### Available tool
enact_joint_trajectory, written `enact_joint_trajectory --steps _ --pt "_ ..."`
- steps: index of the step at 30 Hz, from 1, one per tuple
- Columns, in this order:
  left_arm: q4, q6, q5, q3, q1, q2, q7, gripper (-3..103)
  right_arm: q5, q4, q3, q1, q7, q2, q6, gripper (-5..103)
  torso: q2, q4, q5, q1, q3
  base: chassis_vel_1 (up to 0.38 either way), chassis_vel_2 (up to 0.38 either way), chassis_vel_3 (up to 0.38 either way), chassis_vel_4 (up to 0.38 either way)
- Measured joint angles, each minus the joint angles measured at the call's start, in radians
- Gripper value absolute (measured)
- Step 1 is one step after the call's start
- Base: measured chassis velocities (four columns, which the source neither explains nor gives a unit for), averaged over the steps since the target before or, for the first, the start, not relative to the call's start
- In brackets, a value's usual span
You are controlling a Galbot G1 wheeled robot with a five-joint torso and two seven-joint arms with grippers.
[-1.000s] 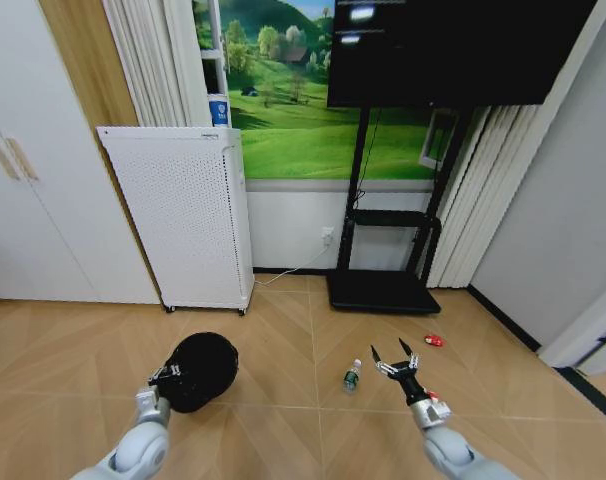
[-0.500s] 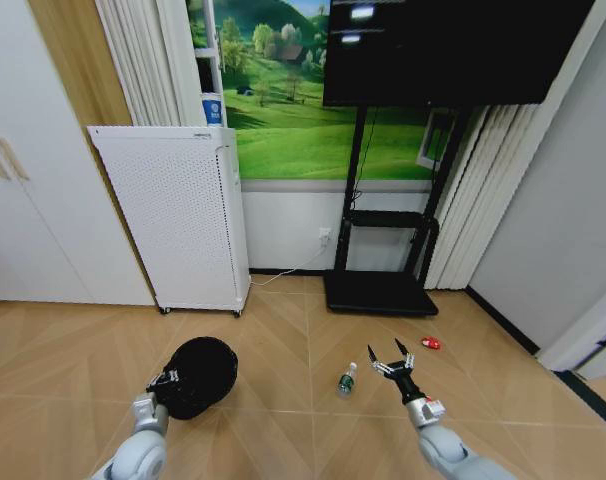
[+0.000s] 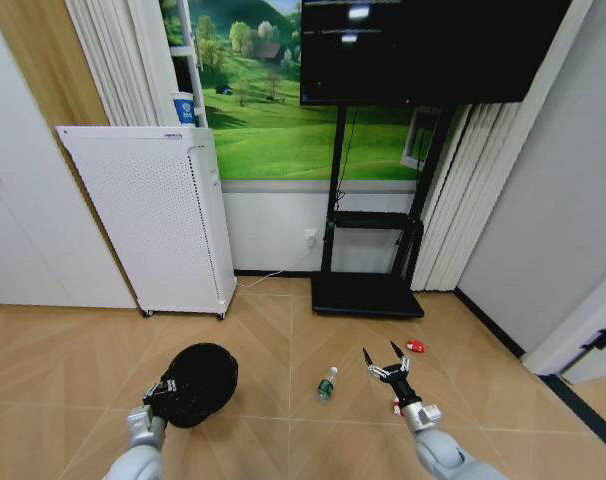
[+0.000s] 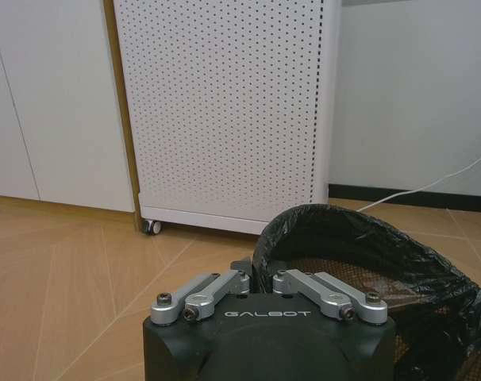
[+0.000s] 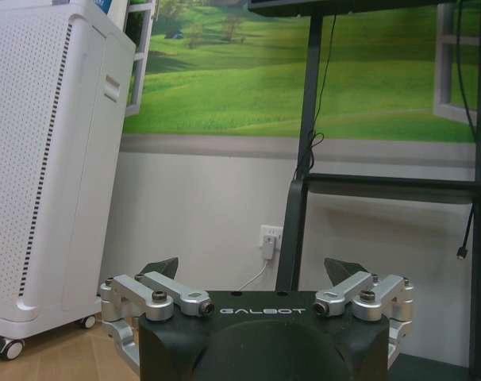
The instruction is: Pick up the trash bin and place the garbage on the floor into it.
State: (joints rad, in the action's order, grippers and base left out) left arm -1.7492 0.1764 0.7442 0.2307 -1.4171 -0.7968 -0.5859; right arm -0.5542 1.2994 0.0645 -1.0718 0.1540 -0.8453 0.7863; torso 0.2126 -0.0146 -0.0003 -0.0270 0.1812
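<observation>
The trash bin (image 3: 205, 380), small, black and round, hangs low over the wooden floor at lower left. My left gripper (image 3: 166, 388) is shut on its near rim. The left wrist view shows the fingers (image 4: 225, 282) closed over the rim of the trash bin (image 4: 367, 254), which has a black bag lining. My right gripper (image 3: 383, 361) is open and empty above the floor at lower right, its jaws spread wide in the right wrist view (image 5: 255, 268). Of the garbage, a small clear bottle (image 3: 326, 383) lies just left of it and a red-and-white piece (image 3: 415, 346) lies just beyond it.
A tall white perforated appliance (image 3: 148, 215) on casters stands against the wall behind the bin, also seen close up (image 4: 225, 111). A black TV stand (image 3: 368, 292) with a large screen is ahead at the centre. A white cable (image 3: 278, 275) runs along the skirting.
The whole picture has shifted left, so the camera has moved. The bin stays in the left gripper and the right gripper stays open; the bottle and red piece lie where they were.
</observation>
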Motion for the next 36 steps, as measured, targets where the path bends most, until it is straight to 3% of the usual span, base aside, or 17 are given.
enact_joint_trajectory --steps 19,22,23,29,31,36 --pt "0.035 0.015 0.005 -0.028 0.030 0.000 0.024 7 0.028 -0.061 0.027 0.029 0.023 -0.029 0.010 100 0.000 -0.0007 0.0003 -0.001 0.001 -0.168 0.201 0.156 -0.202" --pt "0.031 0.015 0.014 -0.028 0.032 0.010 0.023 7 0.051 -0.050 0.030 0.022 0.067 -0.020 -0.010 100 0.000 -0.0004 0.0004 -0.001 0.001 -0.182 0.131 0.115 -0.107" --pt "0.024 0.015 0.022 -0.026 0.031 0.021 0.020 7 0.065 -0.037 0.038 0.014 0.114 -0.008 -0.043 100 0.000 -0.0007 0.0002 -0.001 0.001 -0.087 0.026 0.019 0.004" --pt "0.013 0.015 0.030 -0.012 0.011 0.042 0.017 7 0.075 -0.028 0.093 -0.003 0.176 0.021 -0.088 100 0.000 -0.0004 0.0004 0.000 0.000 0.050 -0.037 -0.061 0.006" --pt "0.005 0.015 0.029 -0.004 0.000 0.043 0.015 7 0.094 -0.007 0.141 -0.022 0.234 0.042 -0.120 100 0.000 -0.0004 0.0005 0.000 0.000 0.081 -0.029 -0.061 0.042" --pt "-0.010 0.015 0.019 0.004 -0.018 0.036 0.014 7 0.102 -0.021 0.225 -0.006 0.272 0.059 -0.147 100 0.000 -0.0009 0.0001 0.000 0.000 0.013 -0.004 -0.010 0.011"
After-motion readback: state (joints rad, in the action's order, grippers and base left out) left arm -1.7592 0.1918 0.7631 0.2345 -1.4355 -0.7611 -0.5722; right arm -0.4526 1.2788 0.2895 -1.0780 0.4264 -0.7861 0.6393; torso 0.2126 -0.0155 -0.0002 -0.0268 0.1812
